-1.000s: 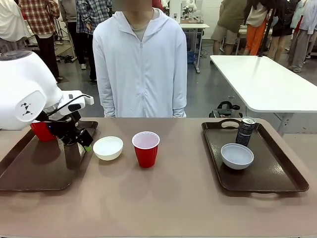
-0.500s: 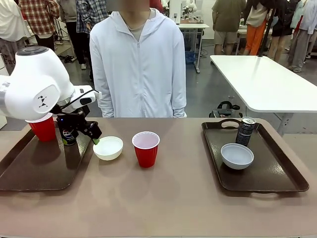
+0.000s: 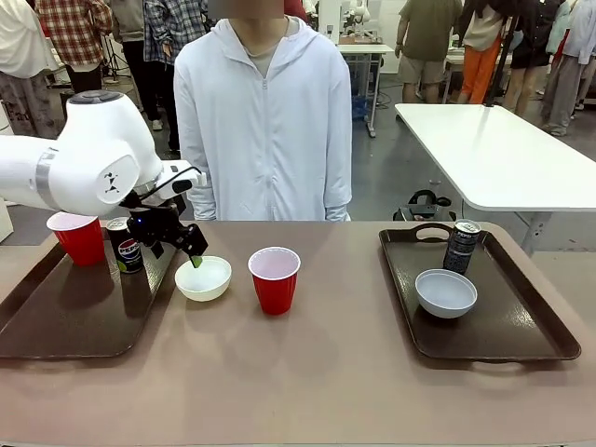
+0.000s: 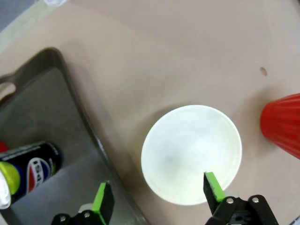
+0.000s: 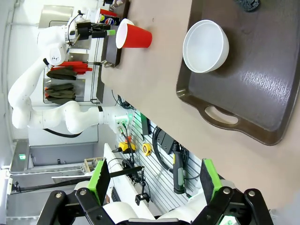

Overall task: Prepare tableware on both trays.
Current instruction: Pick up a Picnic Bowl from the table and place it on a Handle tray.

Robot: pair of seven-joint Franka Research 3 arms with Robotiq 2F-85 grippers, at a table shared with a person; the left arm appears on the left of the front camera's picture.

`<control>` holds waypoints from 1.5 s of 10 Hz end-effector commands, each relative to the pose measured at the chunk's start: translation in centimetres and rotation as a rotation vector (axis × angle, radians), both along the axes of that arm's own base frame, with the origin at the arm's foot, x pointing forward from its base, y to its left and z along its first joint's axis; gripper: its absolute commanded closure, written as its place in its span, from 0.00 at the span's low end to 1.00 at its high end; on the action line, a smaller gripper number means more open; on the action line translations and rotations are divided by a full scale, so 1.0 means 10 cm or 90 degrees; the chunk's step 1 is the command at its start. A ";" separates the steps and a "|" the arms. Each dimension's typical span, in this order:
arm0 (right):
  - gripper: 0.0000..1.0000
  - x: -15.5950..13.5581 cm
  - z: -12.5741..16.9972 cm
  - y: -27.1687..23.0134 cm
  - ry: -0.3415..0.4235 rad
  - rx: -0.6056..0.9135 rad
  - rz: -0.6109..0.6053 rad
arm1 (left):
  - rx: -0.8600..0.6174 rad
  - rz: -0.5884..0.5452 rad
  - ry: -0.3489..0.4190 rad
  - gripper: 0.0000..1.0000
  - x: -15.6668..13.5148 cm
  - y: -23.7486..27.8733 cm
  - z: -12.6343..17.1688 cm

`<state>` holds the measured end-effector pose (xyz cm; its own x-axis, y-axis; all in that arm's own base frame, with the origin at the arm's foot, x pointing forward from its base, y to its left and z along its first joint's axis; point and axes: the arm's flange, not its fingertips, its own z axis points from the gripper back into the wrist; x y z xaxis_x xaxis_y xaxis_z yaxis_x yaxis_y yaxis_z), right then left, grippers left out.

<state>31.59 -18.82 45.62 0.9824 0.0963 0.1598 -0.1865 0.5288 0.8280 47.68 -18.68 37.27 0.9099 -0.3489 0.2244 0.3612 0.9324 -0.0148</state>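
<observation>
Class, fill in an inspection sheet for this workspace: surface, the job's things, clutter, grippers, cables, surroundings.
Surface: brown table, no spills seen.
Job's things: left tray holds a red cup and a can; right tray holds a white bowl and a second can; a loose bowl and a loose red cup stand on the table between the trays.
Clutter: nothing seen.
Grippers: left gripper open above the loose bowl; right gripper open, holding nothing.
Cables: black cable along the left arm's wrist.
Surroundings: person in a pale jacket at the far side; white table behind.
</observation>
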 end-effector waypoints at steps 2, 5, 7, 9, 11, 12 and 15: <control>0.00 0.00 0.02 0.02 -0.003 0.015 -0.006 | 0.039 0.012 0.021 0.06 0.06 -0.14 -0.20; 0.00 0.00 0.02 0.02 -0.003 0.015 -0.006 | 0.042 -0.019 0.033 0.35 0.03 -0.17 -0.31; 0.00 0.00 0.02 0.02 -0.003 0.015 -0.006 | 0.048 -0.022 0.032 0.53 0.02 -0.18 -0.33; 0.00 0.00 0.02 0.02 -0.003 0.015 -0.006 | 0.057 -0.024 0.032 0.70 0.02 -0.18 -0.34; 0.00 0.00 0.02 0.02 -0.003 0.015 -0.006 | 0.066 -0.024 0.029 0.87 0.00 -0.16 -0.32; 0.00 0.00 0.02 0.02 -0.003 0.015 -0.006 | 0.068 -0.025 0.027 0.92 -0.01 -0.15 -0.30; 0.00 0.00 0.02 0.02 -0.003 0.015 -0.006 | 0.077 -0.032 0.026 1.00 -0.12 -0.13 -0.16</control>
<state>31.59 -18.81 45.63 0.9824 0.0965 0.1597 -0.1866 0.5288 0.8280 47.19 -20.09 35.35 0.8937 -0.4181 0.1628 0.4175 0.9078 0.0396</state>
